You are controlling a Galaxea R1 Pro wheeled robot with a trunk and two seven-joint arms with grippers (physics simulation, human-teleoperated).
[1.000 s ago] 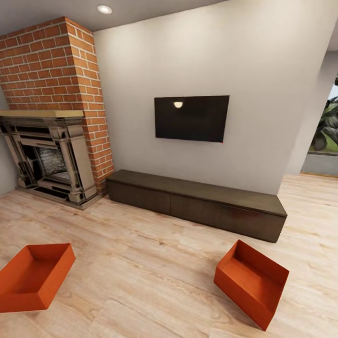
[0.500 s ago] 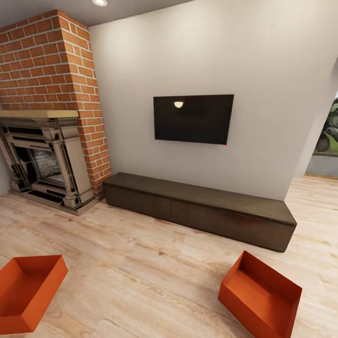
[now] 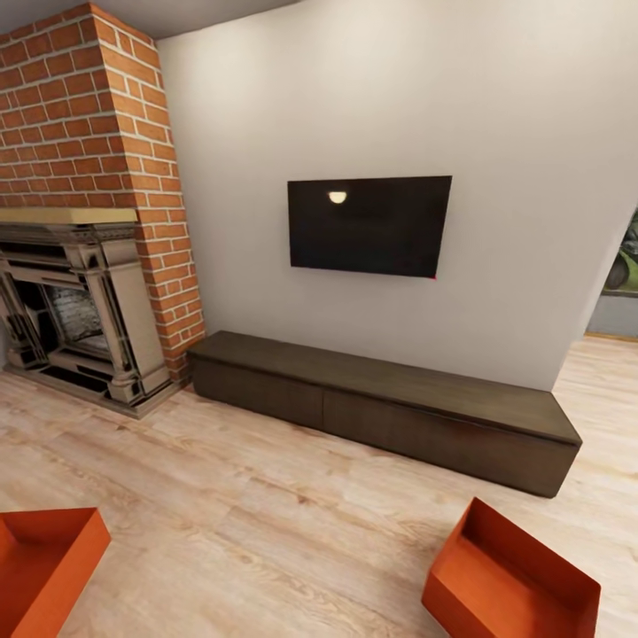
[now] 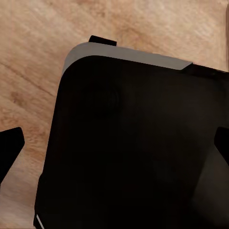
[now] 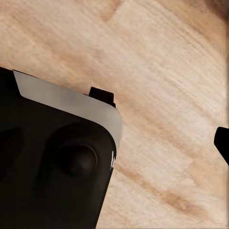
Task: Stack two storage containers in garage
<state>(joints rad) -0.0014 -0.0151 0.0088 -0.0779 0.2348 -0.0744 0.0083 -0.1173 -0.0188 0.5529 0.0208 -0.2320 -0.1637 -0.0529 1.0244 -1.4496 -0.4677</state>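
Two orange-red storage containers sit on the living room's wood-plank floor [image 3: 292,532], well apart: left container [image 3: 40,567], right container [image 3: 514,580], tilted. Behind them: dark bench [image 3: 381,408], wall TV [image 3: 368,226], brick fireplace [image 3: 80,266]. Both wrist views show dark robot body over planks; jaw state can't be told, possibly spread.

The bench [image 3: 381,399] stands against the wall [image 3: 399,106]; the television [image 3: 369,226] hangs on that wall above the bench; the fireplace [image 3: 75,301] stands left of the bench; on the floor [image 3: 266,523] before the bench lie two boxes, one [image 3: 44,567] towards its left end, the other [image 3: 509,580] towards its right end, well apart.
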